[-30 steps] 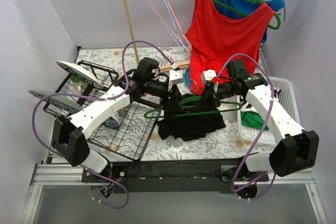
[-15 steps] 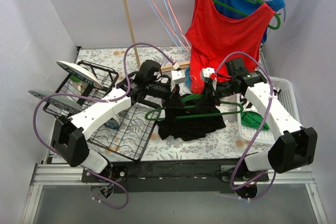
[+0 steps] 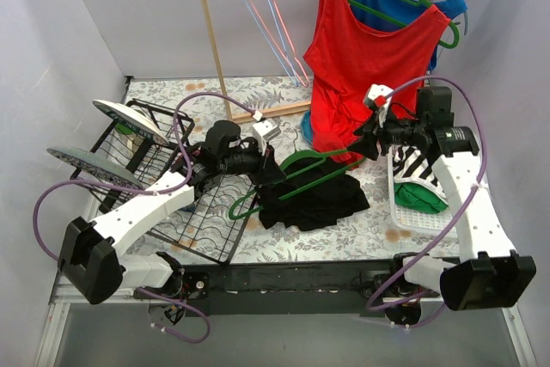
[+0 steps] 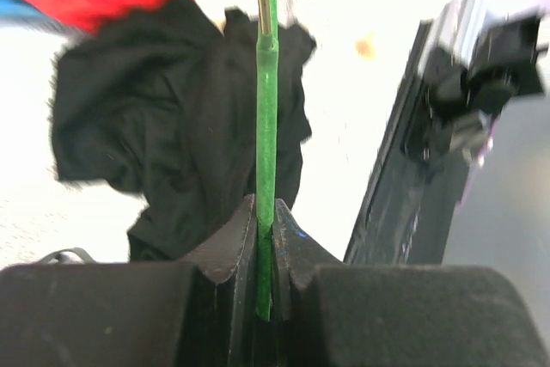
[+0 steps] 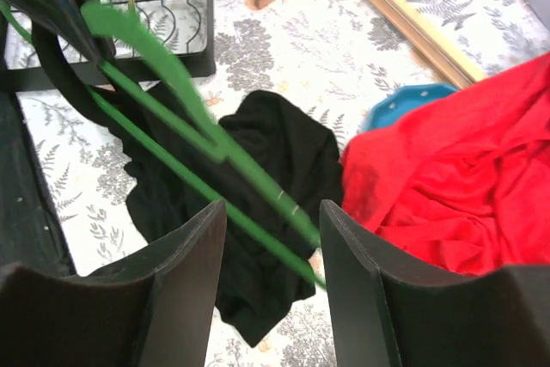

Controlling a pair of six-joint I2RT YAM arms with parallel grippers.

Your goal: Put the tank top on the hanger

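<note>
Left gripper [image 4: 265, 242]: fingers pressed together on the shoulder bar of the green plastic clothes hanger [image 4: 266, 126]. The wrist view shows the bar pinched edge-on between the two pads.

In the top view the hanger runs at a tilt from the near left, by the edge of the black wire dish rack [image 3: 176, 212], up toward the far right. It passes across the plain black sleeveless tank top [image 3: 314, 204].

The tank top lies crumpled in a heap on the floral-patterned table cover [image 3: 258, 92], at mid-table just right of the dish rack. Its far edge is under the hanger's frame. Whether any strap is looped over the hanger cannot be told.

Right gripper [image 5: 271, 205]: fingers spread apart, holding nothing. It is raised above the table, clear of the tank top but right at the hanger's right end. In the top view it sits beside the lower hem of the red tank top [image 3: 369, 49], which hangs at the far right.

In the right wrist view, the hanger's green bars cross the black fabric diagonally. The red fabric and a blue dish [image 5: 404, 102] lie to the right.

A white plastic basket [image 3: 468, 139] sits at the right edge of the table. It holds a striped garment [image 3: 414, 163] and a green item [image 3: 418, 198].

Thin pink and light-blue wire hangers [image 3: 277, 27] hang at the far centre, beside a wooden pole [image 3: 209, 27].
</note>
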